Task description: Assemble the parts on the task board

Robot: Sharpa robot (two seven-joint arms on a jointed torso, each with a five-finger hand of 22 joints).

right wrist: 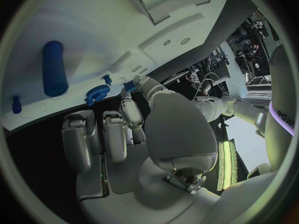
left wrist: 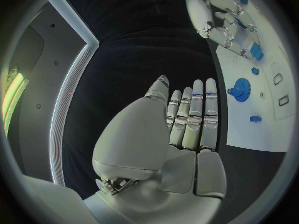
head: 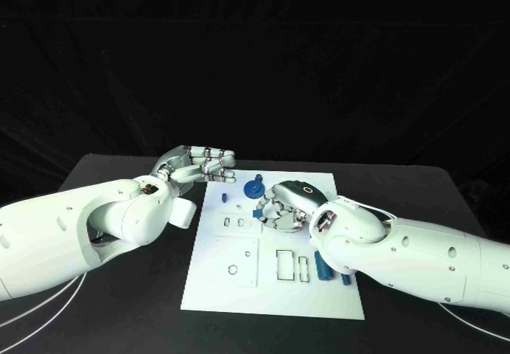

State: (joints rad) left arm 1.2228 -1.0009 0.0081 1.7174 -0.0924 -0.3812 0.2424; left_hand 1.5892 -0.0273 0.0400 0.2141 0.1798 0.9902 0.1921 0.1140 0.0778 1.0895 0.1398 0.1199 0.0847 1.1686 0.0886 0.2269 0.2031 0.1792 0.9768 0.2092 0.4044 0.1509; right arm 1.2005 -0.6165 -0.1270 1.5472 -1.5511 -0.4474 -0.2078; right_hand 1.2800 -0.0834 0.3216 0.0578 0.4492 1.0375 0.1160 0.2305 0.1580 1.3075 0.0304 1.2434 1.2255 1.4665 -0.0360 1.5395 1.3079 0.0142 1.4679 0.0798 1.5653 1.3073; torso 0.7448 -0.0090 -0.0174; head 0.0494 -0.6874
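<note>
The white task board (head: 239, 295) lies in the middle of the black table. My right hand (head: 289, 203) hovers over its far half and pinches a small blue part (head: 259, 214) at its fingertips; the left wrist view shows that part (left wrist: 255, 51) under the same hand (left wrist: 221, 15). A blue gear (head: 253, 188) stands on the board just beyond it. My left hand (head: 202, 164) hangs off the board's far left corner, its fingers (left wrist: 193, 114) side by side with nothing in them. A blue cylinder (head: 322, 267) lies at the board's near right.
A small blue piece (head: 223, 198) sits near the board's far left edge. Another small blue piece (head: 348, 279) lies beside the cylinder. Rectangular slots (head: 285, 264) and a round recess (head: 233, 269) mark the board's near half. Black table (head: 138, 310) surrounds the board.
</note>
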